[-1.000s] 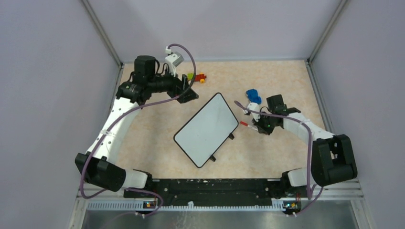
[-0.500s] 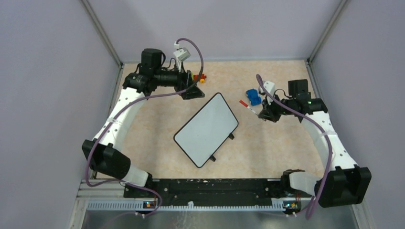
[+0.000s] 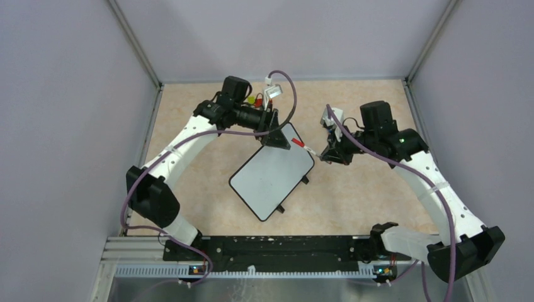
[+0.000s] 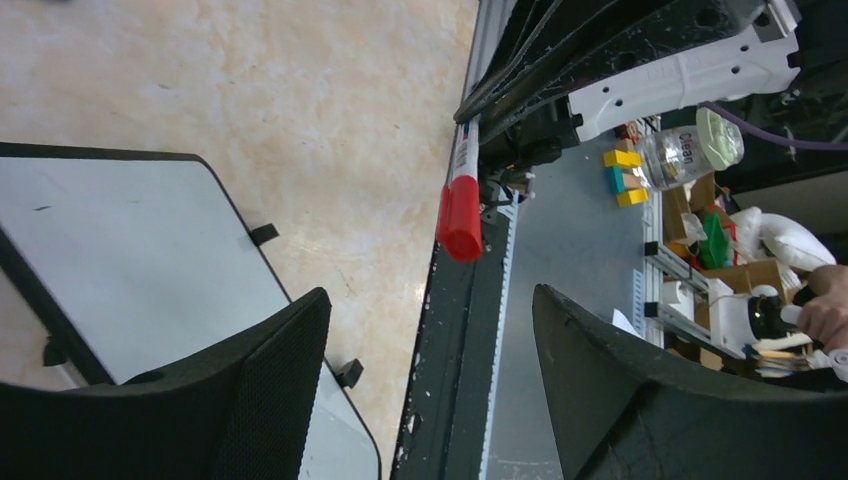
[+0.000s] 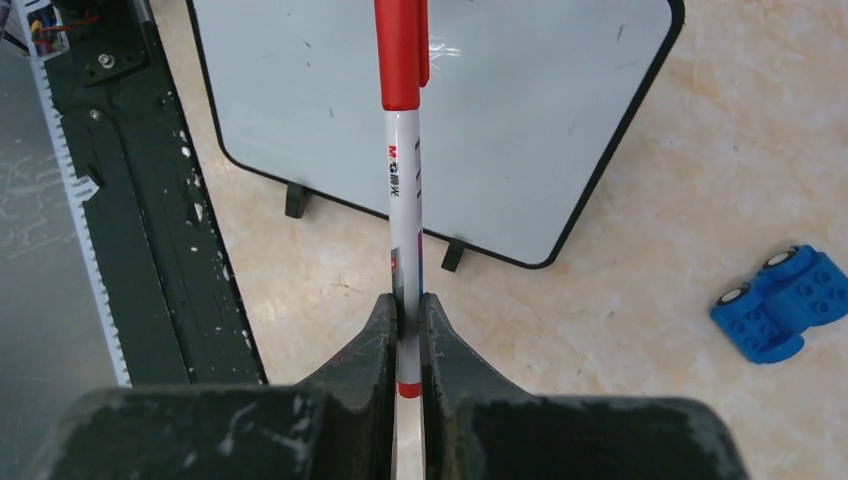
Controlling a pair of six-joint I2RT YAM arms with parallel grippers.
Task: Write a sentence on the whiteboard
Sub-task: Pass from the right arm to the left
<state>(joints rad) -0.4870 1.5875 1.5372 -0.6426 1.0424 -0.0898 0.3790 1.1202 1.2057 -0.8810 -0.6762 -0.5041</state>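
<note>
Whiteboard: the small white rectangular whiteboard with rounded corners and a thin dark frame (image 3: 272, 171) lies flat on the beige marbled tabletop (image 3: 359, 195), about mid-table. It is turned on a diagonal, with one corner pointing far and right. Small black clip feet stick out along its near right edge. Its face is plain white with a few faint dark specks.

Marker: a thin white marker with a red cap (image 5: 405, 170) is held above the table. Its cap end points left, over the board's far right edge.

Right gripper: the right gripper (image 5: 408, 330) reaches in from the right. Its jaws are pressed together on the white barrel near the tail end, and most of the marker juts out ahead of the fingers.

Left gripper: the left gripper (image 4: 430, 300) hangs over the far corner of the board. Its black fingers (image 4: 270, 390) are spread wide and grip nothing. From its wrist camera the red cap shows in the gap beyond the fingertips, touching neither finger.

Toy car: a blue brick-built toy car (image 5: 775, 310) sits on the tabletop to the right of the board, apart from it.

Small toys: red, yellow and green pieces (image 3: 255, 99) lie at the far edge, partly hidden behind the left arm.

Rail: a black mounting rail (image 3: 277, 246) runs along the near edge.
</note>
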